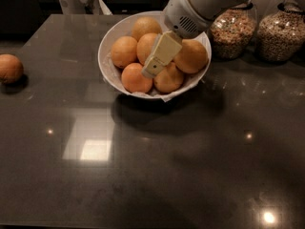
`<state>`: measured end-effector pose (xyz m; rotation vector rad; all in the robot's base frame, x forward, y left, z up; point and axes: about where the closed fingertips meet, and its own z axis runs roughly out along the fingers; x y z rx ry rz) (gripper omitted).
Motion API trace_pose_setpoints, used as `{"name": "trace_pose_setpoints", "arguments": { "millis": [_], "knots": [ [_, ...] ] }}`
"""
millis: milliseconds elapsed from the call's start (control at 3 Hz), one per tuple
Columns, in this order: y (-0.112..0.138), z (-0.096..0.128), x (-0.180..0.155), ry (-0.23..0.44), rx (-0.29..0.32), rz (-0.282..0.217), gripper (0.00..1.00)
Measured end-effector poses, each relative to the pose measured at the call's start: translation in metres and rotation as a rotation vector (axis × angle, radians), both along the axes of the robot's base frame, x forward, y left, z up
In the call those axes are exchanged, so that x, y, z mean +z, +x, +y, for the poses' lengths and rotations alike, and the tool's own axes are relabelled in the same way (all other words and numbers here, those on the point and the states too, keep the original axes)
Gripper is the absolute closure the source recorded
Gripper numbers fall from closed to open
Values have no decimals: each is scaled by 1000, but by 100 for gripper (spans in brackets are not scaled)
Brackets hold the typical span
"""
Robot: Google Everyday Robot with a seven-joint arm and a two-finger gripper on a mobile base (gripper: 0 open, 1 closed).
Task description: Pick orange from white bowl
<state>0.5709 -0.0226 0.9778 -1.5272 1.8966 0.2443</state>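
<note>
About seven oranges [125, 51] are lying heaped in the white bowl [106, 63], which is standing toward the back of the dark, glossy counter [167, 175]. The bowl is wide, round and smooth, with a thin rim. The fruit is round, matte and a warm orange. The cream-coloured hand [150, 70] is reaching down from the upper right into the middle of the pile, its tip lying against the two front oranges. Whether it is spread or pressed together, I cannot tell. One more orange [9, 68] is sitting alone at the counter's left edge, well apart from the bowl. Two glass jars of grains [231, 30] are standing just right of the bowl.
</note>
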Motion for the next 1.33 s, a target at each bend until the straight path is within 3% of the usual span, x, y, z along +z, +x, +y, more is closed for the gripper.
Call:
{"name": "trace_pose_setpoints", "arguments": {
  "millis": [667,1333],
  "knots": [
    [7,-6,-5,5,-20,9,0],
    [29,-11,-10,-19,-35,-4,0]
  ]
}}
